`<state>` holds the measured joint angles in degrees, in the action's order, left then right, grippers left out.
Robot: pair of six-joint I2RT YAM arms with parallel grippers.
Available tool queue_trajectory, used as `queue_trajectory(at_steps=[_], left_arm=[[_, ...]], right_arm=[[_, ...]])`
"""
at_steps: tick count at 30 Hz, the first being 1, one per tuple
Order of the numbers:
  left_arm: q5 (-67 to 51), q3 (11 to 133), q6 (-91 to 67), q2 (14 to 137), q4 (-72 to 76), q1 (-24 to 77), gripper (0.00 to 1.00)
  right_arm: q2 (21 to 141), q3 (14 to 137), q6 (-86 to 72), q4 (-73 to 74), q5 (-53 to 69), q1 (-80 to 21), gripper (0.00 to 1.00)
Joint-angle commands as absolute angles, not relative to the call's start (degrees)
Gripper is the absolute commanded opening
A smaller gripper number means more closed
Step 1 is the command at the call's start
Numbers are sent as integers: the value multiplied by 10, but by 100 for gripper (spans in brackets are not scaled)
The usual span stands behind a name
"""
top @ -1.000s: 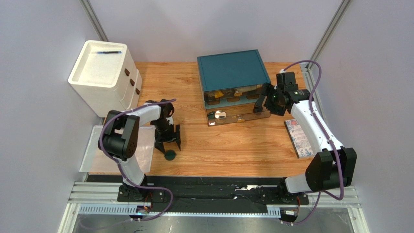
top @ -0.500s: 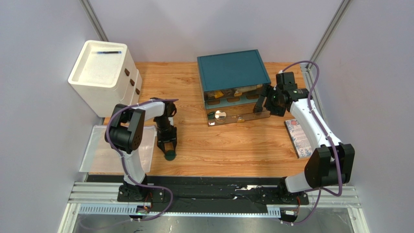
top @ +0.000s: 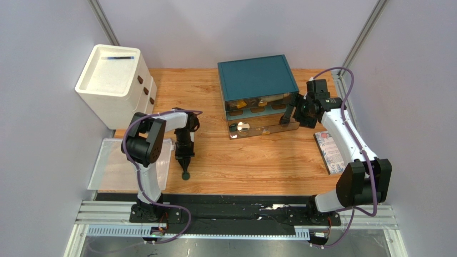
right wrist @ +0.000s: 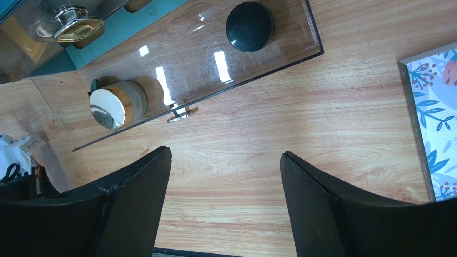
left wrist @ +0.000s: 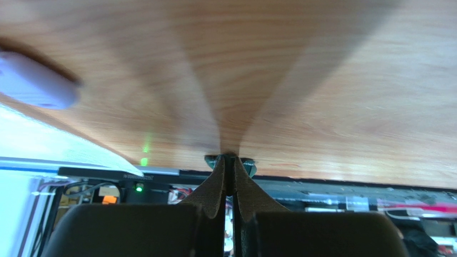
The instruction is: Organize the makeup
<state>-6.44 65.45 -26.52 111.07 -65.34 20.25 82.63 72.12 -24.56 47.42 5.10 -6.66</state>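
A flat dark-green disc (top: 185, 175) lies near the table's front edge, tilted up on its edge. My left gripper (top: 185, 167) points down at it, shut on its rim. In the left wrist view the fingertips (left wrist: 230, 159) meet, and green shows on either side of them (left wrist: 250, 166). My right gripper (top: 291, 116) stands open above bare wood (right wrist: 224, 153), just in front of the pulled-out clear drawer (right wrist: 316, 32). In that drawer sit a round dark jar (right wrist: 249, 26) and a gold-sided jar with a mirrored lid (right wrist: 115, 104).
The teal box (top: 256, 76) stands at the back centre, more makeup showing in its upper drawers. A white drawer cabinet (top: 115, 83) is at the back left, and a white tray (top: 107, 166) at the front left. A floral-patterned flat box (top: 330, 152) lies on the right.
My left gripper has shut on the dark-green disc, which now stands tilted instead of flat. The left wrist has turned and its elbow has swung right. The right arm has barely moved.
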Motion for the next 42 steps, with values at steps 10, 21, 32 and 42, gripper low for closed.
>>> queue_trajectory(at_steps=[10,21,32,42], left_arm=[[-195,991,-254,1107,-646,266,0],[-243,1153,-315,1200,-567,293,0],[-238,1192,-351,1245,-520,312,39],[-204,1175,-344,1204,-496,312,99]], right_arm=[[799,726,-236,465,66,-55,78],[809,730,-235,463,76,-53,78],[812,730,-230,462,85,-51,77],[810,728,-230,462,86,-49,77]])
